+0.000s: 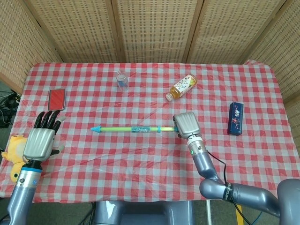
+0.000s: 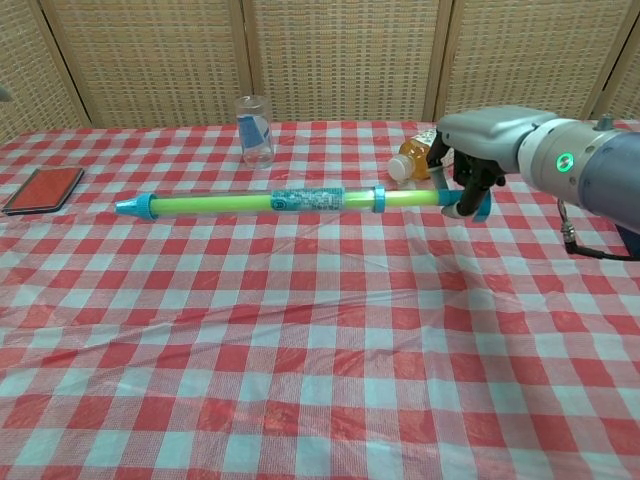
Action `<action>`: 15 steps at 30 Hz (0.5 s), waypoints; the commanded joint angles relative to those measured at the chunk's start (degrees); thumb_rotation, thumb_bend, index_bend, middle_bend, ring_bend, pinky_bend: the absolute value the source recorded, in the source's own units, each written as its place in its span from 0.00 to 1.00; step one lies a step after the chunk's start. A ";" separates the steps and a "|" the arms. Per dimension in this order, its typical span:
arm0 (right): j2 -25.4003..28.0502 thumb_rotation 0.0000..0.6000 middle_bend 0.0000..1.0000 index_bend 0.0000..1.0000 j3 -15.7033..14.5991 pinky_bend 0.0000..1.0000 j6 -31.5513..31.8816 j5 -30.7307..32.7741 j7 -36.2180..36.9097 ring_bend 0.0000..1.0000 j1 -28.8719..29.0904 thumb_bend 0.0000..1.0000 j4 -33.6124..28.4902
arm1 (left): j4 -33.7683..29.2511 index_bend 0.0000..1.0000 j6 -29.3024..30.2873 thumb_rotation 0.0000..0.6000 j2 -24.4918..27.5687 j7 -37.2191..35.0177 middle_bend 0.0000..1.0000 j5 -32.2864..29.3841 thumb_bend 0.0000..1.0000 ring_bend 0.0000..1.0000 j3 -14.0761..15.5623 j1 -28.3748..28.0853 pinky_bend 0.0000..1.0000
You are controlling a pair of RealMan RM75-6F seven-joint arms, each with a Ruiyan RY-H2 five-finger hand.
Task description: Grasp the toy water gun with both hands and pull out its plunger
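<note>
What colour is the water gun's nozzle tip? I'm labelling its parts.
Light blue, on the water gun; clearest in the chest view.

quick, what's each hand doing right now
Left hand: open, fingers spread, holding nothing.
Right hand: closed on the plunger end of the toy water gun.

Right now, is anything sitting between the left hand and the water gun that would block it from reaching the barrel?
Nothing visible does. The left hand hovers at the table's left edge, fingers spread, and only bare checkered tablecloth lies between it and the toy water gun, which the right hand holds up by its plunger end. The red case lies off that path.
</note>
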 commanded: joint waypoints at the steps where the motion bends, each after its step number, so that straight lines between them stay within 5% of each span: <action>1: 0.53 1.00 1.00 0.85 0.18 0.68 0.93 1.60 -1.29 0.96 1.22 0.52 -1.21 | -0.04 0.22 -3.77 1.00 -2.48 2.64 0.00 -4.65 0.13 0.00 -3.51 -5.20 0.00; 15: 0.52 1.00 1.00 0.85 -0.41 0.68 1.47 6.17 -0.96 0.96 4.39 0.52 0.45 | 6.86 0.17 -10.04 1.00 -11.74 13.73 0.00 -21.46 0.13 0.00 -7.43 -19.96 0.00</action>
